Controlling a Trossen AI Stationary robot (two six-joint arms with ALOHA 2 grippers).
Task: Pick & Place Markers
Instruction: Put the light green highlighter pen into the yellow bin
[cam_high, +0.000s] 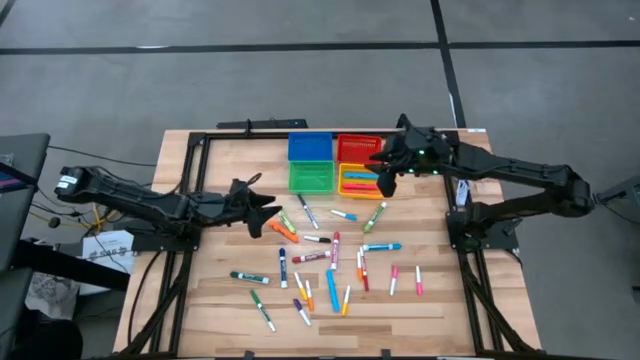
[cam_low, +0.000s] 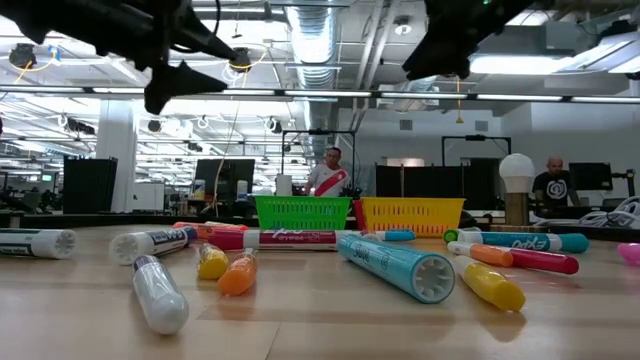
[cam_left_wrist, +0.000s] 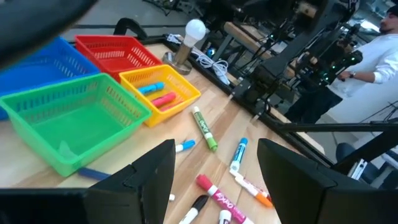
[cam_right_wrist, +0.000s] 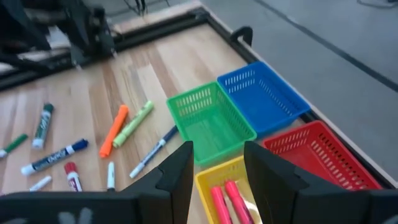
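Markers (cam_high: 330, 262) scattered mid-table, 4 bins (cam_high: 336, 163) at far edge, right pincer (cam_high: 384, 181) over yellow bin (cam_high: 357, 181), left pincer (cam_high: 272, 207) nr markers

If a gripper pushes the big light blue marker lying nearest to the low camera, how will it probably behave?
The light blue marker has a round barrel and lies flat on the wooden table, so a sideways push would probably make it roll. It looks stiff and light, like hard plastic. Its smooth surface may slip between the fingers.

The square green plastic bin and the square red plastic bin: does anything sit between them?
No. In the high view the green bin and red bin meet corner to corner, with the blue bin and yellow bin filling the other corners.
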